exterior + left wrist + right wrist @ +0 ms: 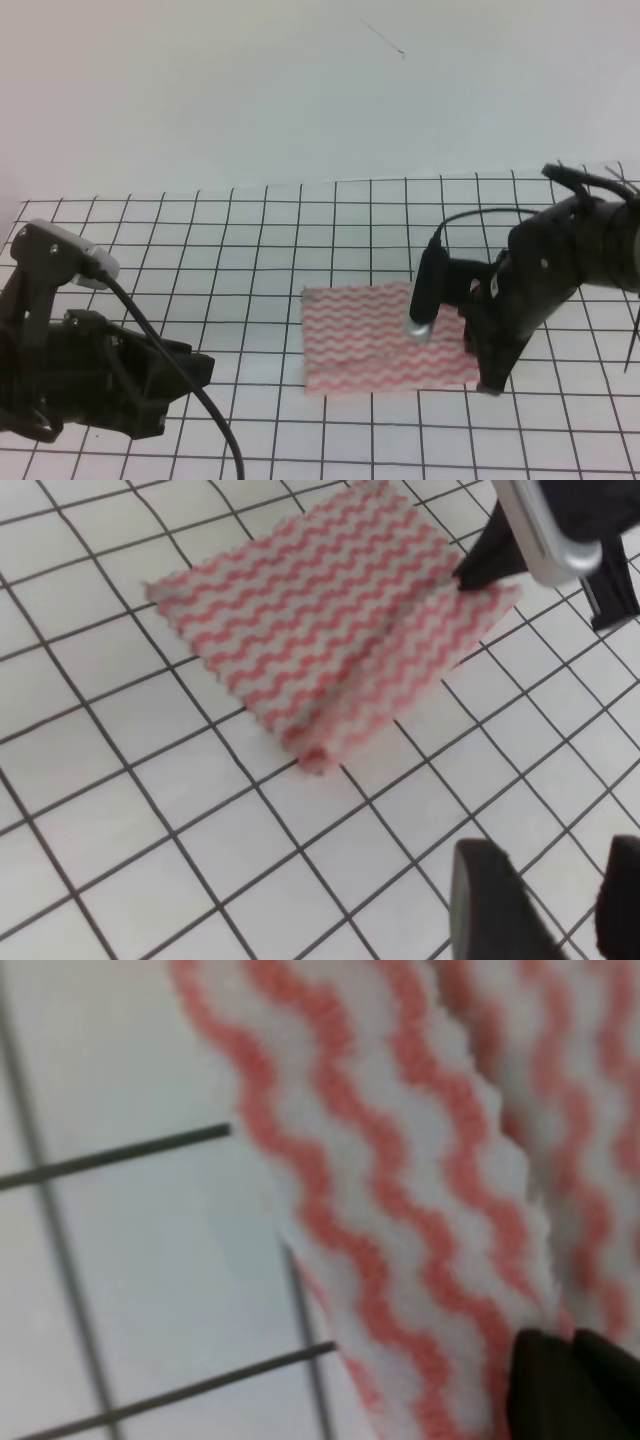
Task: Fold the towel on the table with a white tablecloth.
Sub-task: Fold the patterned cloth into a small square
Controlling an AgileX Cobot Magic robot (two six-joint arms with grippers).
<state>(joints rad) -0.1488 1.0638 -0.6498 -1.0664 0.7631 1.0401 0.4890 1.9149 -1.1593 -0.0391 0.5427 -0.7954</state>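
- The step in hand looks like a fold under way: the right hand (pixel 487 385), black and angled down, sits at the 4 o'clock corner of the thin pink-red and white wavy-striped towel (pixel 375 340), its dark fingertips (pixel 565 1385) pressed together on the cloth edge in the right wrist view, so I judge it clenched on the towel.
- The towel lies on the broad bench (pixel 250 260) covered in white cloth with a thin black grid, a little toward 3 o'clock from the middle of the exterior view.
- It reads as a rectangle, wider than deep, and already doubled along one side: in the left wrist view a soft rolled fold runs along its near edge and one layer overlaps another.
- The edges are slightly wavy and the cloth looks limp and light, likely to sag or slide if lifted by one corner.
- The left hand (pixel 545 905) hovers low at 8 o'clock of the bench, well apart from the towel, with a gap between its dark fingers; it grasps nothing and appears released.
- The next move probably calls for drawing the gripped corner out toward 3 o'clock, laying the towel flatter.
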